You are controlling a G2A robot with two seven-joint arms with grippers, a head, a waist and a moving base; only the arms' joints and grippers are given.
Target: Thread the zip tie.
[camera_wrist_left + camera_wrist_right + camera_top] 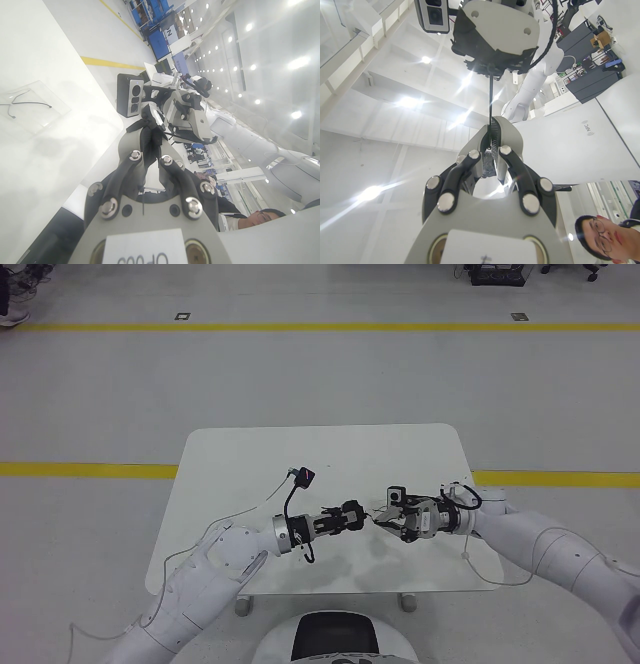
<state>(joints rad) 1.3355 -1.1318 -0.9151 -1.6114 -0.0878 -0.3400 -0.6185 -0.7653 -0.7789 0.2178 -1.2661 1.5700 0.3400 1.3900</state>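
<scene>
Zip tie is held straight above the white table — clamped at one end by the closed right gripper, at the other by the closed left gripper. Grey floor with yellow lines is seen beyond.

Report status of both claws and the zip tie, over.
Left claw shut on zip tie. Right claw shut on it too, tie straight between them. Spare ties on table, aside.

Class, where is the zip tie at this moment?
The zip tie stretches between the left tool and the right tool, both gripping it, over the table, near half.
</scene>
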